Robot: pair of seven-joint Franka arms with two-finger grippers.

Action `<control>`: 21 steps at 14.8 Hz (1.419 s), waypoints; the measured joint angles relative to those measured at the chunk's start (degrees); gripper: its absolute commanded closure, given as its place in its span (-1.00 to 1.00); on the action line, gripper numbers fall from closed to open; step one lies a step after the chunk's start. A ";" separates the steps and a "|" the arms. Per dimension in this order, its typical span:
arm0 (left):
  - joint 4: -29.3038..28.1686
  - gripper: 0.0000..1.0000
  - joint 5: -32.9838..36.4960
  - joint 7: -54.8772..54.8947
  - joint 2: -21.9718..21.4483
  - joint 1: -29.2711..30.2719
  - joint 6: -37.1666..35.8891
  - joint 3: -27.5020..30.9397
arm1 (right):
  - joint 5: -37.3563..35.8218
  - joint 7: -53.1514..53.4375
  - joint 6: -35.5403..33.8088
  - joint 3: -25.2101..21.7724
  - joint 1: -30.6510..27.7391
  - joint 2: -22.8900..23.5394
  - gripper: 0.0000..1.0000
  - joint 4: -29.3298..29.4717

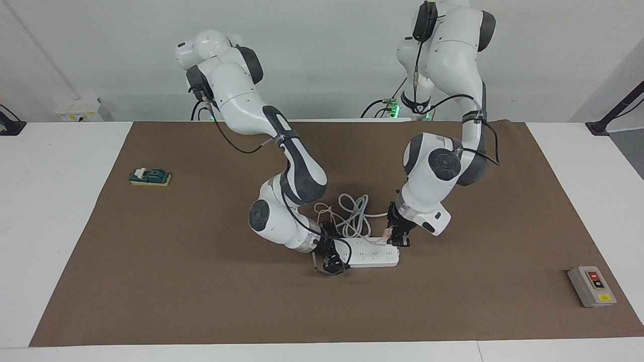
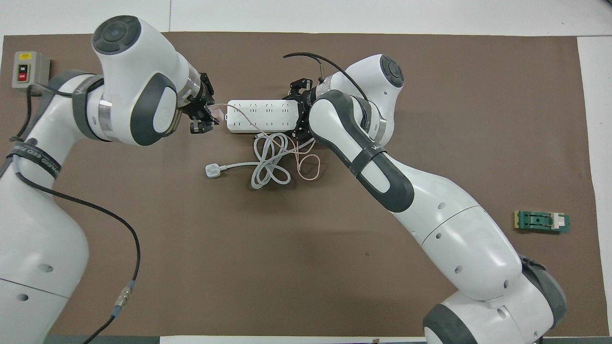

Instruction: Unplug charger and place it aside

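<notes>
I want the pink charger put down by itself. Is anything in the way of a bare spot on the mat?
Nothing visible is. The left gripper is shut on the charger at the strip's end, and the mat toward the left arm's end looks bare up to the switch box. Its pink cable lies across the strip.

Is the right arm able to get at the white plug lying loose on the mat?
Probably not yet: the right gripper is down at the power strip, apparently bracing it, and the coiled grey cord lies between it and the white plug.
</notes>
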 measured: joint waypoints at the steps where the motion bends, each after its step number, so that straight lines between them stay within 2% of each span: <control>1: 0.37 1.00 0.00 0.92 -1.32 0.90 -1.13 -0.01 | 0.00 0.00 0.00 0.00 0.00 0.00 1.00 0.00; 2: 0.56 1.00 0.00 2.24 -2.90 1.72 -2.98 0.02 | 0.00 0.00 0.00 0.00 0.00 0.00 0.35 0.00; 3: 0.59 1.00 0.00 4.32 -4.60 2.54 -5.60 0.03 | 0.00 0.00 0.00 0.00 0.00 0.00 -0.95 0.00; 6: 0.58 1.00 0.00 13.52 -9.13 6.43 -13.28 0.19 | 0.00 -0.04 0.11 0.00 0.03 0.01 -1.00 0.02; 9: 0.29 1.00 0.00 27.13 -11.82 12.59 -18.30 0.41 | 0.00 0.10 -0.02 0.03 0.05 -0.50 -1.00 0.10; 13: -3.19 1.00 -0.02 47.92 -13.62 21.06 -19.20 0.55 | 0.00 1.72 -2.45 -0.25 -0.75 -4.90 -1.00 -0.59; 17: -7.39 1.00 0.01 64.62 -15.09 26.47 -16.98 0.60 | -0.42 1.94 -11.07 -0.73 -4.57 -11.95 -1.00 -3.01; 18: -9.30 0.36 0.01 66.17 -15.77 26.83 -14.74 0.60 | -1.46 1.94 -13.92 -0.77 -5.83 -13.53 -1.00 -3.27; 19: -11.81 -0.88 0.01 66.98 -16.57 26.84 -12.08 0.52 | -3.11 1.83 -16.90 -0.78 -7.16 -15.03 -1.00 -3.44; 20: -14.46 -1.00 0.01 67.43 -17.45 26.82 -9.70 0.28 | -4.73 1.09 -19.90 -0.77 -8.46 -16.46 -1.00 -3.53; 21: -16.66 -1.00 0.01 67.70 -18.21 26.75 -8.09 0.05 | -5.99 -0.58 -22.80 -0.77 -9.64 -17.97 -1.00 -3.68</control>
